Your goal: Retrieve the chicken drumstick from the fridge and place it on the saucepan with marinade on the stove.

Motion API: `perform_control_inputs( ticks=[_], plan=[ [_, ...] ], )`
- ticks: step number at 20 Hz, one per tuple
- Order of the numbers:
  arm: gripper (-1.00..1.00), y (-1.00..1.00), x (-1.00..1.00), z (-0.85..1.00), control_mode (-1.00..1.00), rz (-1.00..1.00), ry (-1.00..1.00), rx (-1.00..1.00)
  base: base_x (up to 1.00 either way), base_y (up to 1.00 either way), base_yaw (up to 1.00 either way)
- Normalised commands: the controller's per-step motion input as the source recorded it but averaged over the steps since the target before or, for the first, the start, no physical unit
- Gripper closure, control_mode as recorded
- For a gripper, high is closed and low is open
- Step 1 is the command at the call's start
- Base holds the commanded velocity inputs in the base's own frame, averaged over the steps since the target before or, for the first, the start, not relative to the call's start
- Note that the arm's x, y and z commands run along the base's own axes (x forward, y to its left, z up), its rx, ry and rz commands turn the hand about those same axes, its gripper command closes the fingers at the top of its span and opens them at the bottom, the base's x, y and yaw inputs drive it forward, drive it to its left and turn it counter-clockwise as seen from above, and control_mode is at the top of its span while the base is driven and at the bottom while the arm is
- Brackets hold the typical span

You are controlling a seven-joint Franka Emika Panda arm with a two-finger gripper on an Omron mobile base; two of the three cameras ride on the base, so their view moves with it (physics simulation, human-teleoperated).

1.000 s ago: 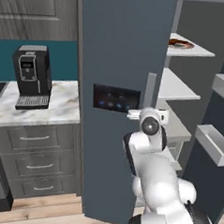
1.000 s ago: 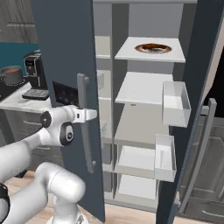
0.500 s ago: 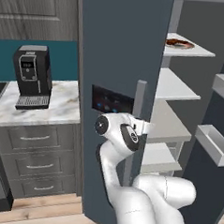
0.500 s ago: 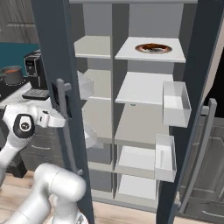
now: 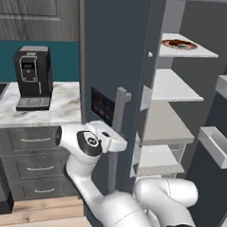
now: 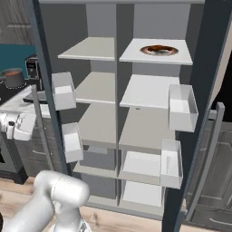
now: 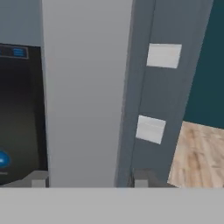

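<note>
The fridge stands with both doors swung wide. On its top right shelf, the reddish-brown chicken drumstick lies on a white plate. My gripper is far below it, at the left door's grey handle. Its jaws are open, and one fingertip stands just off each side of the bar. At the far left the grey saucepan, holding orange-red marinade, sits on the black stove.
A black coffee machine stands on the marble counter left of the fridge. Clear bins hang inside both doors. The right door juts out on the right. The other pale shelves are bare.
The left fridge door has swung much further open, with my hand following its handle to the left. More of the shelves and door bins now show.
</note>
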Motion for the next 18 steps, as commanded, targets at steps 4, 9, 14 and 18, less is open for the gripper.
perform_control_inputs(
  ticks=[4, 9, 14, 18],
  plan=[
    [-1.00, 0.05, -0.04, 0.00, -1.00, -0.13, 0.00, 0.00, 0.00, 0.00, 0.00],
    [-1.00, 0.16, -0.07, 0.00, -1.00, -0.12, 0.10, -0.04, 0.00, 0.00, 0.00],
    [-1.00, -0.02, -0.84, 0.06, -1.00, -0.07, 0.03, -0.02, 0.00, 0.00, 0.00],
    [-1.00, -0.39, -1.00, 0.15, -1.00, 0.00, -0.02, 0.03, 0.00, 0.00, 0.00]
  ],
)
